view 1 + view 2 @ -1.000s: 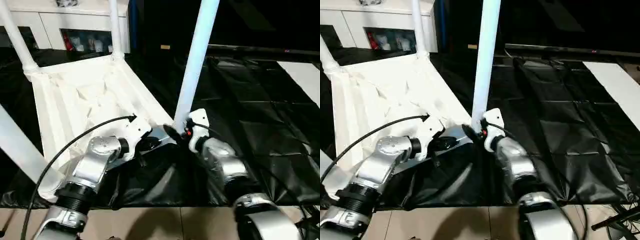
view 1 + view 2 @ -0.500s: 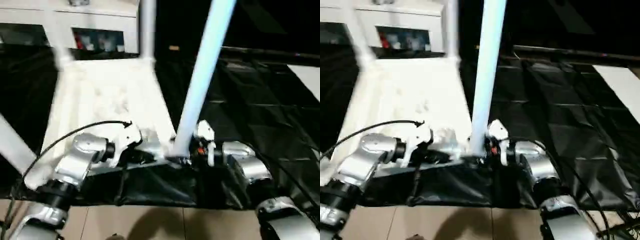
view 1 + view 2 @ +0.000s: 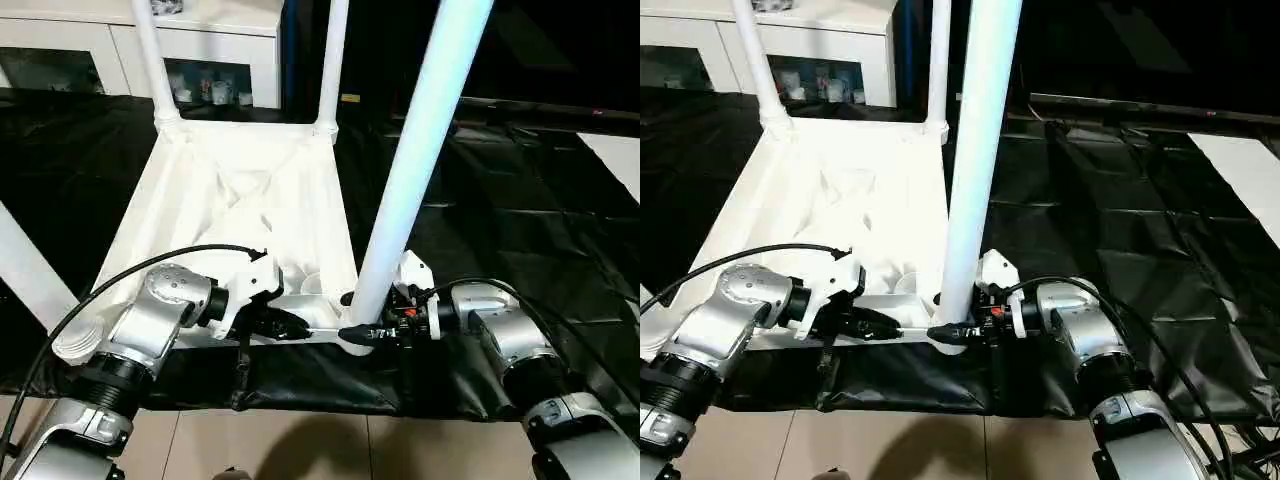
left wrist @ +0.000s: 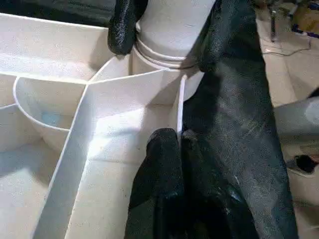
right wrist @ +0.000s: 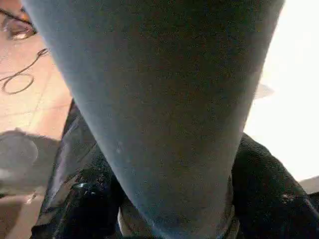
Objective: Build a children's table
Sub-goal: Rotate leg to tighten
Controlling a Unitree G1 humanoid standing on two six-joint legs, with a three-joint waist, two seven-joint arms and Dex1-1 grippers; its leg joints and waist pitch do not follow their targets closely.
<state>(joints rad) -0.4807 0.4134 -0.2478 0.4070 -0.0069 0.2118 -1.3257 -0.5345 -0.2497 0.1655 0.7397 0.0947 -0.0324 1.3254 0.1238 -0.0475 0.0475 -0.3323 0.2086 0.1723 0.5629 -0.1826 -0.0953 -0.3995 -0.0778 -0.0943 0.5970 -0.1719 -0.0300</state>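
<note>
The children's table lies upside down, its white tabletop (image 3: 240,190) on the black-covered work table, with legs standing up from the corner sockets. The near right leg (image 3: 420,150) rises from the corner closest to me. My right gripper (image 3: 365,327) is shut around that leg's base, one black finger (image 4: 124,30) on each side of it. My left gripper (image 4: 178,139) is shut on a thin white rib of the tabletop's underside, just beside that corner. Two far legs (image 3: 150,50) (image 3: 332,60) and the near left leg (image 3: 25,275) stand upright too.
The black cover (image 3: 530,200) spreads wide to the right of the tabletop. A white cabinet (image 3: 220,40) stands behind, and a white panel (image 3: 615,160) lies at the far right. Tiled floor (image 3: 300,450) shows below the work table's near edge. A black cable (image 3: 150,265) loops over my left forearm.
The whole view has shifted. My right gripper's fingers have closed in on the base of the near right leg. My left gripper keeps its pinch on the rib.
</note>
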